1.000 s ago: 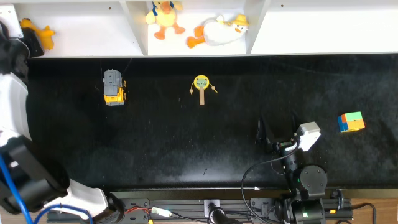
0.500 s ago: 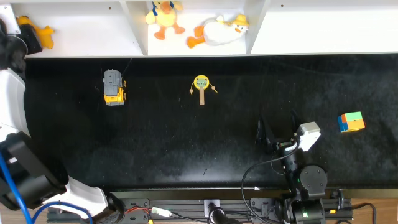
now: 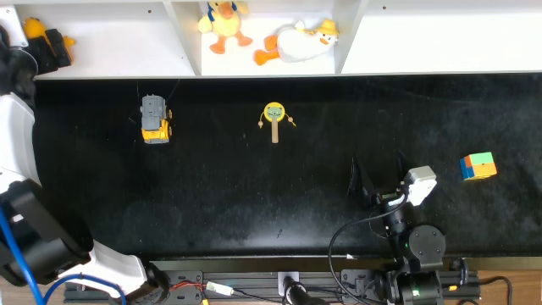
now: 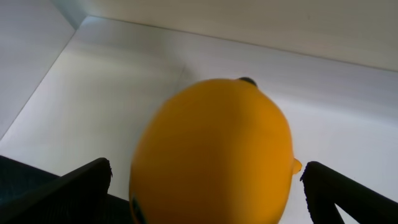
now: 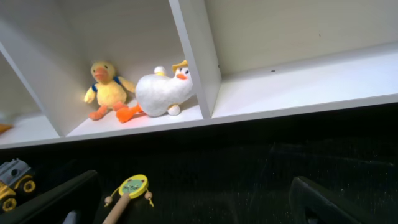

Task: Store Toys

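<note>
Now the left gripper (image 4: 205, 167) is inside the left box of the shelf (image 4: 124, 74). Its two fingers are wide apart. The orange toy (image 4: 211, 149) sits between them on the white shelf floor. There is a thin gap on each side, so the fingers do not seem to squeeze the toy.

I think this step is the letting go. The toy is put away, and only the arm has to come out. The next move should be a straight pull back with the fingers apart, so they do not bump the toy or drag it off the edge. The side wall of the box is close, so the arm must mind that too.

The right gripper (image 3: 376, 169) sits over the near part of the table (image 3: 254, 195). Its fingers are apart too, and they hold nothing.

The table is black with pale specks on it. Wires (image 3: 220, 288) lie along its near edge. The cube (image 3: 478, 166) is near the right gripper, off to the right. Farther back are the truck (image 3: 155, 119) on the left and the rattle (image 3: 273, 119) in the middle, well apart from each other. None of these three is stored yet, so I think much of the job is left.

At the very back stands the white shelf. Its middle box holds a duck (image 3: 223, 20) and a white bird (image 3: 296, 42), side by side.
</note>
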`<state>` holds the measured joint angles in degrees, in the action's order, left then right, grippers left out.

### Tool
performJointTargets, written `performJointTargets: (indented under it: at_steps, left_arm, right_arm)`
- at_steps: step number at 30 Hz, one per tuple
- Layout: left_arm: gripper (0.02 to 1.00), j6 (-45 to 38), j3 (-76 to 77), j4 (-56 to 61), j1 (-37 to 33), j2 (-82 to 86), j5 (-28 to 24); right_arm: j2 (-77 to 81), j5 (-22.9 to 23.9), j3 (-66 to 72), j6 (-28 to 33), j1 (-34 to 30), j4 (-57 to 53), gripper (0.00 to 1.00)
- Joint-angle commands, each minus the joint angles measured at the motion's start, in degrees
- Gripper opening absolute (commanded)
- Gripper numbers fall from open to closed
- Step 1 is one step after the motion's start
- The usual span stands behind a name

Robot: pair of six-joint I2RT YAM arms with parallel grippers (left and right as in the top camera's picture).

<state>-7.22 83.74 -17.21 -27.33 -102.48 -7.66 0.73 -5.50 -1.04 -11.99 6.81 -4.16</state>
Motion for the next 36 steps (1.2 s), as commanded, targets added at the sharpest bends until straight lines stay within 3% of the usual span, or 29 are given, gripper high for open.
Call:
performJointTargets:
  at_steps: [1, 10, 22, 28, 36]
  left_arm:
    - [0.998, 0.2, 1.5, -1.2, 0.4, 0.7, 0.5]
    - [0.998, 0.3, 1.5, -13.9, 0.4, 11.7, 4.4]
    - [0.996, 2.9, -1.7, -37.6, 3.8, 29.3, 4.4]
    - [0.998, 3.7, -13.9, -34.9, 13.0, 35.7, 4.7]
    - [0.998, 9.1, -31.5, -21.7, 24.0, 36.2, 6.8]
  right_arm:
    - [-0.5, 0.7, 0.8, -0.2, 0.3, 0.1, 0.993]
    - [-0.5, 0.7, 0.8, -0.2, 0.3, 0.1, 0.996]
    - [-0.5, 0.7, 0.8, -0.2, 0.3, 0.1, 0.996]
    - [-0.5, 0.7, 0.8, -0.2, 0.3, 0.1, 0.996]
    - [-0.5, 0.7, 0.8, -0.2, 0.3, 0.1, 0.996]
